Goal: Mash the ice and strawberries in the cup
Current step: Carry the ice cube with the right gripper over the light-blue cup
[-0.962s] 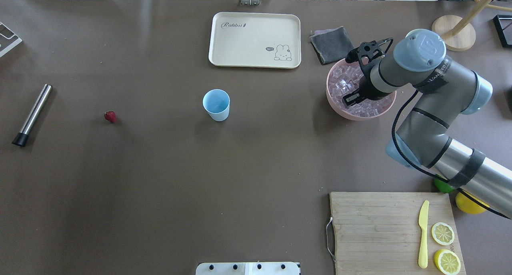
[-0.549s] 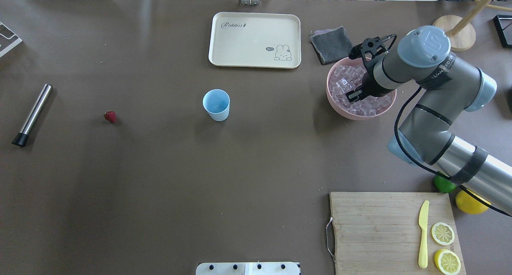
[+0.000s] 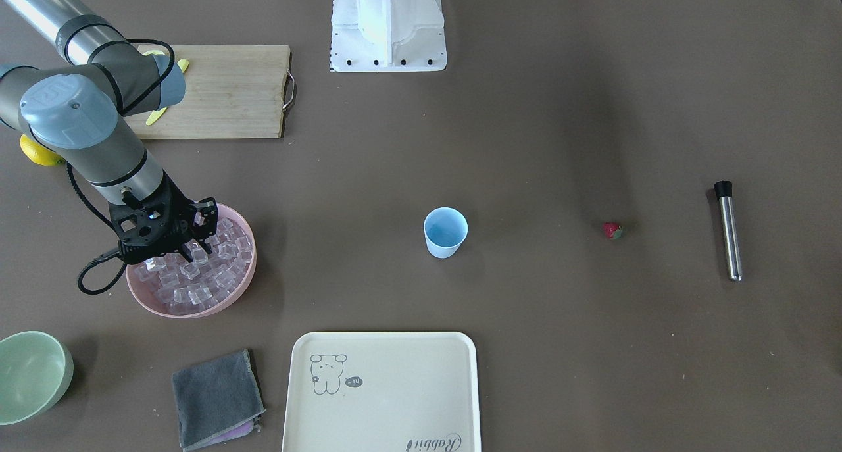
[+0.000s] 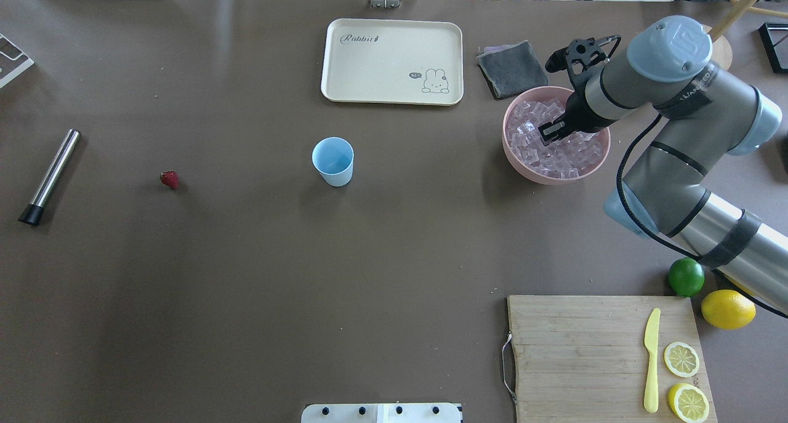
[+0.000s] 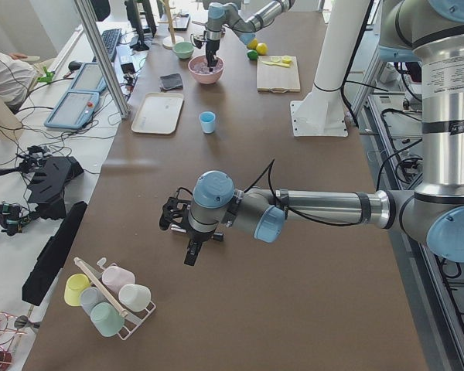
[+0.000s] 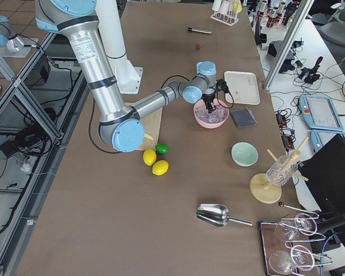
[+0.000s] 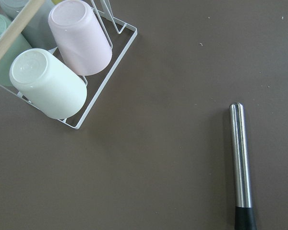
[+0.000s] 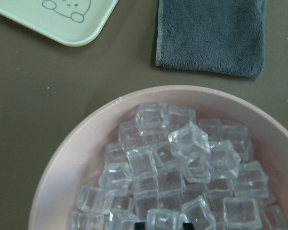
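Observation:
The light blue cup [image 4: 333, 160] stands upright mid-table and looks empty. The strawberry [image 4: 169, 178] lies alone to its left. The ice [image 4: 529, 124] fills a pink bowl [image 4: 523, 167] on the right. My right gripper [image 4: 551, 132] is down in that bowl. In the right wrist view its dark fingertips [image 8: 185, 224] sit close on either side of one ice cube [image 8: 161, 218]. My left gripper [image 5: 192, 249] shows only in the exterior left view, above bare table near a steel muddler [image 7: 241, 163]. I cannot tell if it is open or shut.
A cream rabbit tray [image 4: 392, 61] and a grey cloth [image 4: 512, 69] lie at the far side. A cutting board [image 4: 578, 355] with a yellow knife and lemon halves, a lime [image 4: 686, 276] and a lemon [image 4: 727, 309] are near right. A cup rack [image 7: 62, 72] is by the muddler.
My right gripper has moved from the bowl's near part toward its middle and far side. The right arm has swung back, which uncovers the lime.

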Robot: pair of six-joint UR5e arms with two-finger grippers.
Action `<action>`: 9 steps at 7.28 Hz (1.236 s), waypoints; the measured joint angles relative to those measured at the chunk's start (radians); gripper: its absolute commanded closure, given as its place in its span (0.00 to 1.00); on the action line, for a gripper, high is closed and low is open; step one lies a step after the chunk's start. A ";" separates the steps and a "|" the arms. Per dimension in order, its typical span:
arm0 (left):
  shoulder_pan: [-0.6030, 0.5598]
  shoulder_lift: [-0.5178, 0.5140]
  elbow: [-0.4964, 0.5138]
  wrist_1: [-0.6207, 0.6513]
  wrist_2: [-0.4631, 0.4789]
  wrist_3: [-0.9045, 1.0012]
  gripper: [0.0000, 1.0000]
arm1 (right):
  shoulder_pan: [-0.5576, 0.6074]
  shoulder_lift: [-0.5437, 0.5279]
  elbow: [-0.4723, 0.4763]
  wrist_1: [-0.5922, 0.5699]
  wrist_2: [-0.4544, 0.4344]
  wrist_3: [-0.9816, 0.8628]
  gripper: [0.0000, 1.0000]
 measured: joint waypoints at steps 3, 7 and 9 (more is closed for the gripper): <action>0.000 -0.001 0.000 -0.005 0.000 -0.001 0.03 | 0.005 0.194 0.043 -0.220 0.017 0.104 1.00; 0.002 0.000 0.011 -0.006 0.000 0.001 0.03 | -0.199 0.526 -0.157 -0.259 -0.187 0.377 1.00; 0.002 0.000 0.013 -0.006 0.000 0.000 0.03 | -0.285 0.647 -0.275 -0.248 -0.298 0.464 1.00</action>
